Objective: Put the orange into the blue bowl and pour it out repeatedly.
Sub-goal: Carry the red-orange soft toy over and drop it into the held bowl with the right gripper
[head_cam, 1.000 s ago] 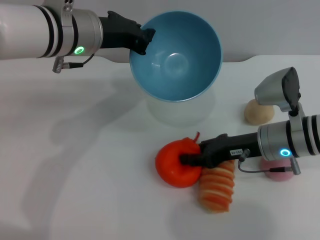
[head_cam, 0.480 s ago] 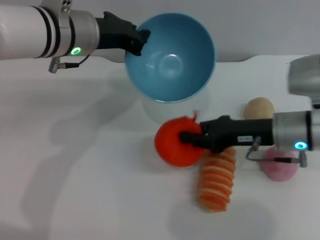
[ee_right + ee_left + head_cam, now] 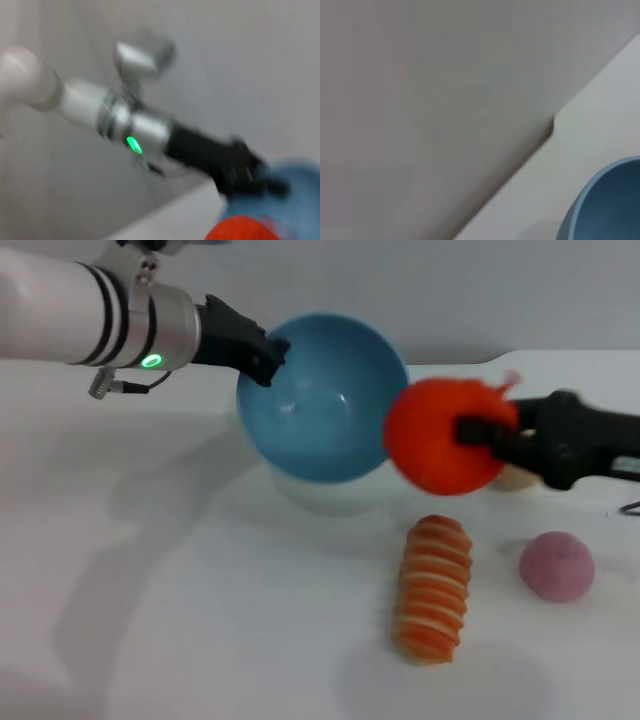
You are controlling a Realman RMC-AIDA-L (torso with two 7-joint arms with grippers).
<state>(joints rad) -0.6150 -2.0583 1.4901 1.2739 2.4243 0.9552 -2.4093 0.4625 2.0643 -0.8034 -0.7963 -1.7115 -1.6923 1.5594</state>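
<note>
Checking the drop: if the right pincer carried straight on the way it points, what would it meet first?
Probably the blue bowl: the right pincer, holding the orange, points at its rim. Depth is unclear.

White table (image 3: 200,620) — striped loaf (image 3: 433,587), pink ball (image 3: 557,566).

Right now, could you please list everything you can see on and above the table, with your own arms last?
orange: 1, red-orange, held in the air just right of the bowl's rim
bowl: 1, light blue, held tilted above the table's far middle, empty
striped loaf: 1, orange and cream, lying on the table, front right of centre
pink ball: 1, pink, on the table right of the loaf
tan ball: 1, tan, mostly hidden behind the right gripper
table: 1, white
left gripper: 1, black, shut on the bowl's rim
right gripper: 1, black, shut on the orange
</note>
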